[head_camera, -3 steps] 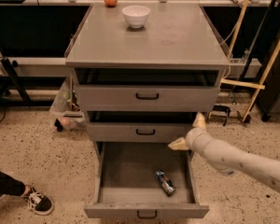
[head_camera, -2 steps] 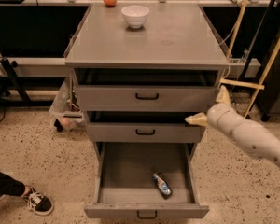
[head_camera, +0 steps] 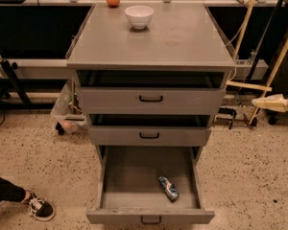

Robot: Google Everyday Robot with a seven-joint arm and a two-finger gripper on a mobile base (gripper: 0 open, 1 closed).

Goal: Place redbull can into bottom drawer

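The robot's cream-coloured gripper [head_camera: 257,102] hangs just right of the matte grey cabinet [head_camera: 153,42], level with its top drawer [head_camera: 182,99]. Nothing shows in its grasp, and I cannot tell whether it is open or closed. The slim blue-and-silver metal redbull can [head_camera: 168,188] lies well below and left of the gripper. It is on its side, long axis diagonal, on the smooth floor of the cabinet's pulled-out bottom drawer [head_camera: 129,176].

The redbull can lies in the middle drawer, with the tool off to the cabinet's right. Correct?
No. The redbull can lies in the open bottom drawer, as the camera view shows. The tool is indeed off to the right of the cabinet.
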